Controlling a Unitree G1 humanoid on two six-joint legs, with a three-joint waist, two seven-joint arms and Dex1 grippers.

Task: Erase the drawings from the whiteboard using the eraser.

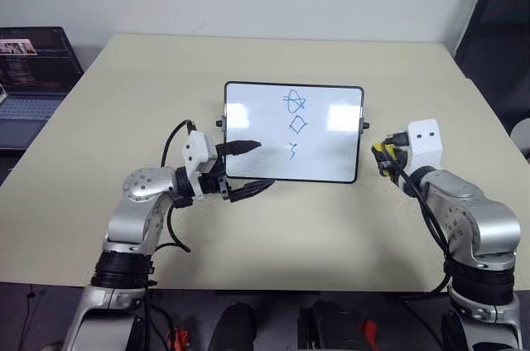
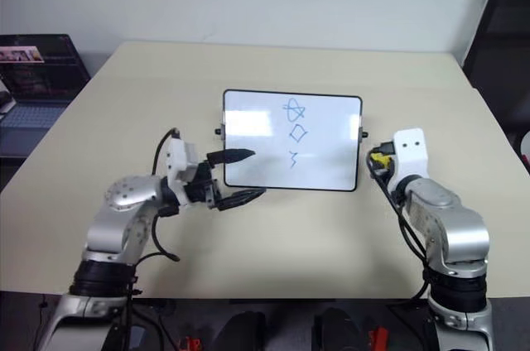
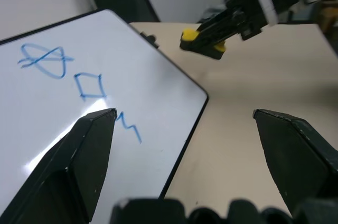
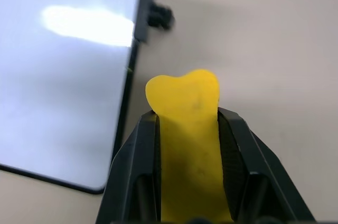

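Note:
The whiteboard (image 1: 248,132) stands in the middle of the table, its black frame all in view. The drawings (image 1: 296,123) are three blue scribbles in a column down its middle: a looped star, a diamond and a squiggle (image 3: 128,124). My left gripper (image 1: 265,165) is open, reaching in front of the board's lower left corner, one finger before the white surface and the other off the lower edge. My right gripper (image 4: 188,115) is shut on the yellow eraser (image 4: 187,134), held off the table just right of the board's right edge (image 1: 383,156).
An open laptop (image 1: 33,69) sits beyond the beige table's (image 1: 149,78) left edge. A dark chair (image 1: 497,28) stands at the far right. Bare tabletop surrounds the board on all sides.

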